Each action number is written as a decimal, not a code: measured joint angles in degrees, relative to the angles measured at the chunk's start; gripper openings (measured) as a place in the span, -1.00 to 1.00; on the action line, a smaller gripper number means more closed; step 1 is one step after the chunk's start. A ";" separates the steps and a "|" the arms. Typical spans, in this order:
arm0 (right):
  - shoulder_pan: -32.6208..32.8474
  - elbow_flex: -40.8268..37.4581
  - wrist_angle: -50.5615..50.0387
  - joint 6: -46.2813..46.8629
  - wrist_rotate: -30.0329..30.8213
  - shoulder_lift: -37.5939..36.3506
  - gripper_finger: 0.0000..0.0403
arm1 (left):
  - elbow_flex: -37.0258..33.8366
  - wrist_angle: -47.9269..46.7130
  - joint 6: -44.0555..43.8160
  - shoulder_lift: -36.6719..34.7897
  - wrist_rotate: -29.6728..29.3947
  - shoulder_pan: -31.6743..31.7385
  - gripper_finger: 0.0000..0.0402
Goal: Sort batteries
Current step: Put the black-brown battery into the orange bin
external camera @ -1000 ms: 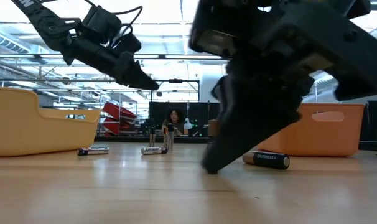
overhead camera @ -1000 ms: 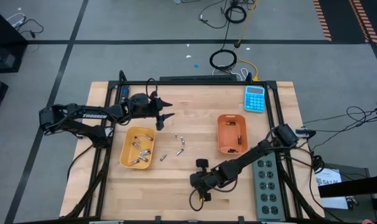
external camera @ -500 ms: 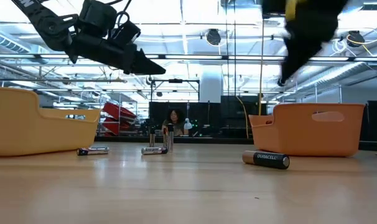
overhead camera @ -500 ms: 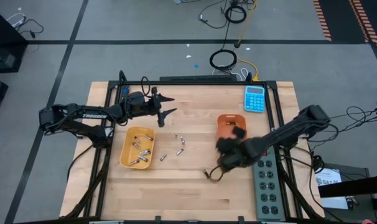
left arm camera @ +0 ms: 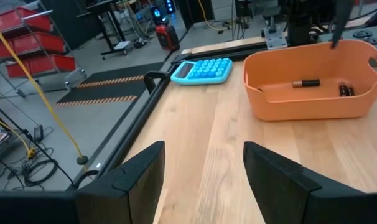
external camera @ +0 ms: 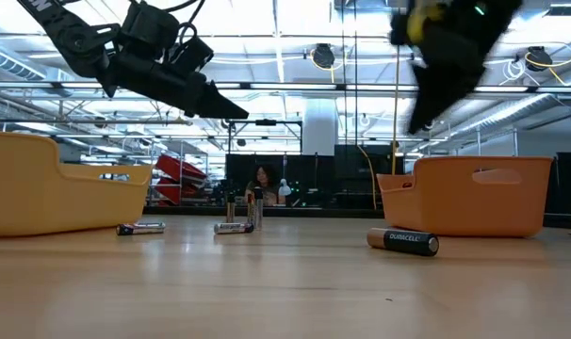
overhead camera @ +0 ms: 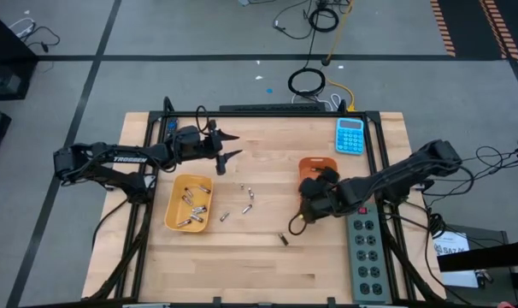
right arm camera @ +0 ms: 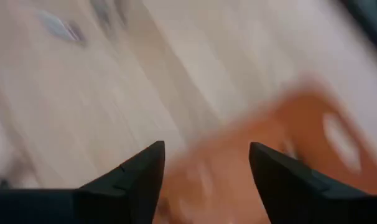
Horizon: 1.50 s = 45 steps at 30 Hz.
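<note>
Left end effector (overhead camera: 231, 145) hovers upper left of centre, fingers apart, empty. Yellow tray (overhead camera: 189, 204) below it holds several batteries; loose batteries (overhead camera: 247, 199) lie mid-worktop. My right end effector (overhead camera: 314, 195), fingers apart in its wrist view, hangs at the orange tray (overhead camera: 318, 168). Stray Duracell (overhead camera: 284, 239) lies below-left of it, axis tilted, smooth cylinder on pale wood.
</note>
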 joint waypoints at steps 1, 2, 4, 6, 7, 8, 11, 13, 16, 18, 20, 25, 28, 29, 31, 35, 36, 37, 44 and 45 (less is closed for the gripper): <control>0.01 0.09 3.88 -3.61 1.26 -0.07 0.12 | 0.00 -0.03 0.00 0.00 0.00 0.00 0.13; 0.02 -0.04 7.26 -7.67 1.56 -0.06 0.10 | 0.00 -0.08 -0.01 0.00 0.00 0.00 0.13; 0.02 -0.92 14.17 -14.99 1.06 0.65 0.06 | 0.00 -0.06 -0.02 0.00 0.00 0.00 0.13; 0.04 -1.93 18.41 -20.35 -0.27 2.02 0.04 | 0.00 -0.13 -0.02 0.00 0.00 0.00 0.13; 0.04 -2.30 19.78 -22.03 -1.91 2.73 0.04 | 0.00 -0.09 0.00 0.00 0.00 0.00 0.13; -0.02 -2.77 21.35 -22.83 -3.98 3.49 0.04 | 0.00 -0.11 -0.02 0.00 0.00 0.00 0.13; -1.32 -3.45 26.82 -23.22 -9.74 5.62 0.11 | 0.00 -0.13 -0.04 0.00 0.00 0.00 0.13; -2.50 -3.46 29.82 -23.71 -13.53 7.25 0.19 | 0.00 -0.07 -0.04 0.00 0.00 0.00 0.13; -3.55 -3.42 32.01 -24.71 -20.39 10.73 0.32 | 0.00 -0.13 -0.05 0.00 0.00 0.00 0.13; -3.63 -2.55 32.70 -27.02 -24.89 12.95 0.39 | 0.00 -0.45 -0.04 0.00 -0.01 0.00 0.13; -2.98 -0.77 33.11 -32.05 -27.10 14.91 0.43 | 0.00 -0.80 -0.08 0.00 -0.01 0.00 0.13; -0.81 3.72 28.94 -40.18 -29.50 17.89 0.43 | 0.00 -0.80 -1.14 0.00 0.00 0.00 0.13; -0.81 5.36 27.32 -38.88 -33.10 19.36 0.40 | 0.00 -1.25 -1.46 0.00 -0.02 0.00 0.13; -0.65 5.76 27.00 -38.70 -34.13 19.72 0.39 | 0.00 -1.27 -1.46 0.00 -0.02 0.00 0.13; -0.22 6.55 26.44 -39.13 -34.62 20.28 0.37 | -0.02 -1.44 -1.46 0.00 -0.02 0.00 0.13; 0.44 7.25 24.41 -38.24 -35.45 20.30 0.35 | -0.01 -2.03 -1.53 0.00 -0.02 0.00 0.13; 0.33 7.25 24.25 -37.28 -35.32 20.34 0.35 | 0.00 -2.16 -1.53 0.00 -0.02 0.00 0.13; 0.28 7.25 23.99 -36.58 -35.10 20.36 0.35 | -0.01 -2.24 -1.53 0.00 -0.02 0.00 0.13; 0.52 7.25 22.95 -25.65 -34.96 20.36 0.35 | -0.02 -2.63 -1.53 0.00 -0.02 0.00 0.13; 0.73 7.25 22.83 -23.68 -34.91 20.36 0.35 | -0.02 -2.67 -1.53 0.00 -0.02 0.00 0.13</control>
